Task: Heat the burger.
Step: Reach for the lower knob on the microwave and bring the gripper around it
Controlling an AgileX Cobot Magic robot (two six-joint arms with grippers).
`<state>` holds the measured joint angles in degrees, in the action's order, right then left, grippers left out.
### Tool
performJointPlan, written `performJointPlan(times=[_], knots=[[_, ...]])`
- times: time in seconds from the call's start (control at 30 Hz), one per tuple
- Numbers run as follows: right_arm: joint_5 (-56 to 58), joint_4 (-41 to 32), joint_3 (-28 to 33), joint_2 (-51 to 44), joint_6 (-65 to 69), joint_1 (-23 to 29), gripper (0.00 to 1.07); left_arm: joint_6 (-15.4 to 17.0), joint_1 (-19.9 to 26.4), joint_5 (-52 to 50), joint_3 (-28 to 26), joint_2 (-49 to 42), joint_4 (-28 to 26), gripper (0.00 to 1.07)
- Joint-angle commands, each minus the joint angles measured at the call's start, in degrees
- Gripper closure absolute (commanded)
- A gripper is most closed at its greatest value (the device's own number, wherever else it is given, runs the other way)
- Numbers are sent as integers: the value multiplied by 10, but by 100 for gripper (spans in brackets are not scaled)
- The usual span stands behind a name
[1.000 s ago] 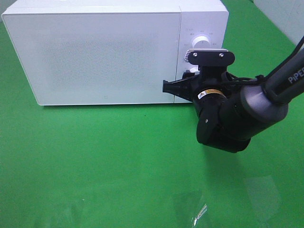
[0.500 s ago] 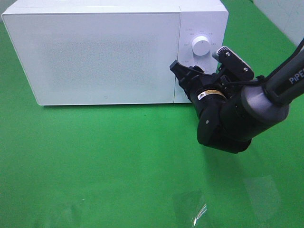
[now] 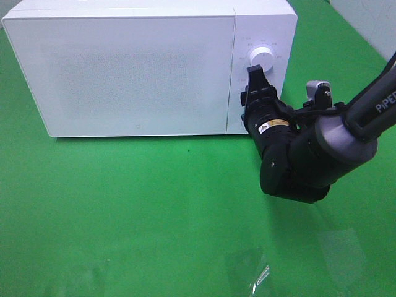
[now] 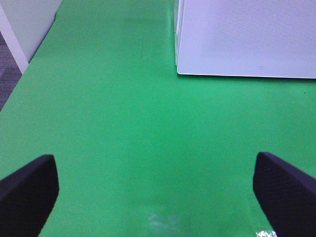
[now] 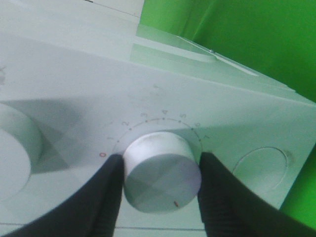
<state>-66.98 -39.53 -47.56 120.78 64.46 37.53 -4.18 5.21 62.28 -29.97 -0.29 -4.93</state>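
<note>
Right gripper [image 5: 159, 178] pinches the microwave's [image 3: 136, 68] numbered dial [image 5: 163, 160]; its pads [image 5: 106, 197] may slip when turning. Left gripper [image 4: 158, 190] stands wide open.

A bright green cover [image 3: 124, 204] lies flat over the whole table top. It is smooth and the same green all over. Light from above makes 2 shiny pale patches [image 3: 257, 275] near the front edge. Past the far right corner stands a pale wall [image 3: 371, 18]. In the left wrist view, 1 white board [image 4: 24, 24] stands by the table's side. Next to it is dark grey floor [image 4: 6, 74].
</note>
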Motion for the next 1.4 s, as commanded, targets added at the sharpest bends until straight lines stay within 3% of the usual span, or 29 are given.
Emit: performJointPlan(times=[0.03,0.63,0.87,1.03,1.4], knots=[[-34,99,-24,-7,42,-2,107,0,2,-8,2,-9,-2,6],[-49,87,-24,-7,54,-2,103,0,2,-8,2,-9,-2,6],[-49,73,-24,-7,50,-2,89,0,2,-8,2,-9,-2,6],[-48,57,-24,-7,41,-2,72,0,2,-8,2,-9,-2,6],[-25,19,-16,-17,11,-2,51,0,2,-8,2,-9,-2,6]])
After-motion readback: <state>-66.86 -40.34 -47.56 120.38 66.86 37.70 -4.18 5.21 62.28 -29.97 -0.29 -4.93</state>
